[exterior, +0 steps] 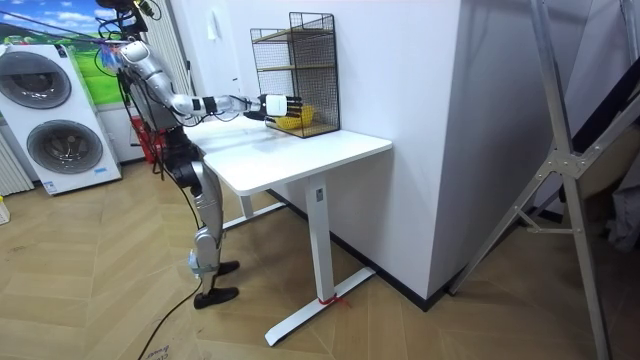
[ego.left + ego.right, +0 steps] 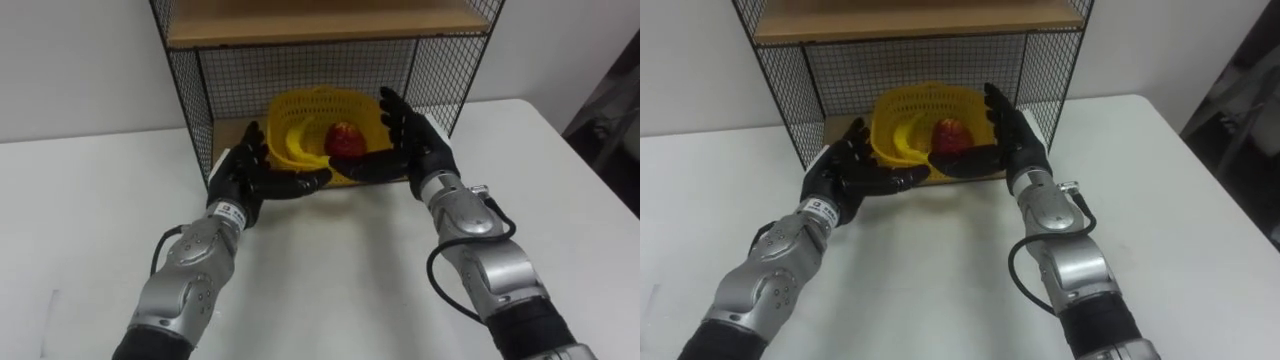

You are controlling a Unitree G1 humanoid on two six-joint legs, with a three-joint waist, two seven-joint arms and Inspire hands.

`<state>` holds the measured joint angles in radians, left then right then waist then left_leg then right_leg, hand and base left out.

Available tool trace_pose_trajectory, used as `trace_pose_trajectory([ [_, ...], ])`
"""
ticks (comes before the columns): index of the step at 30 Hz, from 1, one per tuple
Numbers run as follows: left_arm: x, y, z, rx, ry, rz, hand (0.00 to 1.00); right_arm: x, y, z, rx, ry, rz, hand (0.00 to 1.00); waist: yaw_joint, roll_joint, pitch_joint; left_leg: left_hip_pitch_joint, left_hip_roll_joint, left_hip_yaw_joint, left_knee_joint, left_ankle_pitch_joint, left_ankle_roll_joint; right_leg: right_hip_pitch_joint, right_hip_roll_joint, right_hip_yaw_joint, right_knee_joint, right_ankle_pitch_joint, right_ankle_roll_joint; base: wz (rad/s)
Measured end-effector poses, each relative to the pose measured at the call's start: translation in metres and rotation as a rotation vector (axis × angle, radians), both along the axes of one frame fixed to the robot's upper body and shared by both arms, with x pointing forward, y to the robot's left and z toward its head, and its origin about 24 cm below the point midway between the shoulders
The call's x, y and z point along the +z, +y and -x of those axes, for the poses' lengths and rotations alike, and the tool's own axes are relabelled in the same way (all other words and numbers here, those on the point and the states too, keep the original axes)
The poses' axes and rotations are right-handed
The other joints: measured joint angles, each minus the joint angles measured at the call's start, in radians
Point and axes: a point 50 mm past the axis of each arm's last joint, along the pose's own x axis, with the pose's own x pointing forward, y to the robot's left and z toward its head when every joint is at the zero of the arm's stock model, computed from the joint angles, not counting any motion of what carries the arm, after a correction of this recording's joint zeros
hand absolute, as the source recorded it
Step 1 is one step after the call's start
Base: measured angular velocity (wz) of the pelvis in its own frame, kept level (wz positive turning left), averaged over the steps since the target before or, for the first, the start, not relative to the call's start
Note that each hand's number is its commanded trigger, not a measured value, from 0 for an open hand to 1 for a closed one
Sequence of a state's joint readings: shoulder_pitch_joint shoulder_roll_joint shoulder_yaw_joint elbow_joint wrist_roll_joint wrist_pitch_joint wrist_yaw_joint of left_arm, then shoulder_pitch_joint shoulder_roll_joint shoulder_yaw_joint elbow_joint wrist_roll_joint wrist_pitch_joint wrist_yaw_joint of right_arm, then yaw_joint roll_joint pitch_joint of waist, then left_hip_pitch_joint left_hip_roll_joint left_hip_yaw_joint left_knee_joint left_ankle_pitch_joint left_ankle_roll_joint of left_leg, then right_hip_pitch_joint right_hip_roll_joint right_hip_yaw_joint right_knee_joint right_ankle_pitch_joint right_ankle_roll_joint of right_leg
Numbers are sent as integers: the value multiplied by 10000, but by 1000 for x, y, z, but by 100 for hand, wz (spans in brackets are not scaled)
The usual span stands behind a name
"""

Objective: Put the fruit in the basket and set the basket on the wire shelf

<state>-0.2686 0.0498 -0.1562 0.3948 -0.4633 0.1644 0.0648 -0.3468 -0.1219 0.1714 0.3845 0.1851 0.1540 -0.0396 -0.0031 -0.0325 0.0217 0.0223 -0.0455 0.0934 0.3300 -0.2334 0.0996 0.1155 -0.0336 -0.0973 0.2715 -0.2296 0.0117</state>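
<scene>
Yellow plastic lattice basket (image 2: 322,98) sits in the bottom compartment of the black wire-mesh shelf (image 2: 190,95), on its lower wooden board (image 2: 226,136). The shelf is on the white smooth-topped table (image 2: 340,270)

Inside the basket: a glossy red round apple (image 2: 345,138) and a curved yellow banana (image 2: 288,138) beside it on my left

My left hand (image 2: 250,176) is at the basket's left wall, palm turned in, fingers straight and spread, thumb reaching along the front rim

My right hand (image 2: 415,142) is at the right wall, fingers straight and pointing up, thumb lying across the front just below the apple

Neither hand is curled round anything. Can't tell if the fingers touch the lattice or sit just beside it
</scene>
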Motion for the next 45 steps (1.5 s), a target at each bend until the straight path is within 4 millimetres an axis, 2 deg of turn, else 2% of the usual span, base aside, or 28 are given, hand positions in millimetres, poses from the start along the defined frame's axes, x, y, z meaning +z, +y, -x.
trace_pose_trajectory([
  [9, -4, 6, 0, 157, 146, -35, 0, -7, -1, 1, 275, 277, 159, 0, 64, 2, -6, 109, -5, -28, -12, 3, -6, 242, 10, -17, -149, 32, -8, 0],
  [13, -6, 9, 0, 286, 235, -17, 0, -8, -2, 1, 221, 328, 145, 0, 74, 19, -13, 208, -4, -138, -53, 4, -7, 404, 21, -189, -355, 112, -23, 8],
  [24, -2, 12, -1, 416, 79, 53, 0, -8, -3, 1, 264, 286, 260, 0, 108, 132, -109, 226, -3, -185, -66, 24, -34, 429, 13, -276, -350, 118, -32, 1],
  [31, 14, 18, -6, 587, -629, 94, 0, -4, -3, 2, 294, 92, 167, 0, 95, 131, -219, 247, -2, -233, -98, 55, -64, 445, -5, -281, -344, 120, -35, 0],
  [34, 23, 18, -7, 571, -1018, -53, 0, 3, -6, 6, 181, -278, 17, 0, 91, 130, -220, 246, -6, -231, -143, 73, -67, 431, 4, -290, -354, 121, -37, 0],
  [39, 47, 15, -9, 345, -2135, -131, 0, 18, -12, 5, -98, -926, -226, 0, 78, 93, -244, 263, -15, -213, -283, 147, -88, 415, 6, -291, -397, 139, -66, 0],
  [41, 58, 15, -5, 279, -2697, -208, 0, 22, -15, 5, -244, -1140, -271, 0, 53, 96, -247, 254, -14, -213, -284, 164, -110, 429, 25, -286, -508, 159, -96, 0],
  [45, 68, 17, 5, 160, -3255, -131, 0, 27, -16, 13, -281, -1467, -374, 0, 49, 75, -270, 243, -16, -219, -432, 224, -136, 422, 22, -329, -506, 167, -109, 0],
])
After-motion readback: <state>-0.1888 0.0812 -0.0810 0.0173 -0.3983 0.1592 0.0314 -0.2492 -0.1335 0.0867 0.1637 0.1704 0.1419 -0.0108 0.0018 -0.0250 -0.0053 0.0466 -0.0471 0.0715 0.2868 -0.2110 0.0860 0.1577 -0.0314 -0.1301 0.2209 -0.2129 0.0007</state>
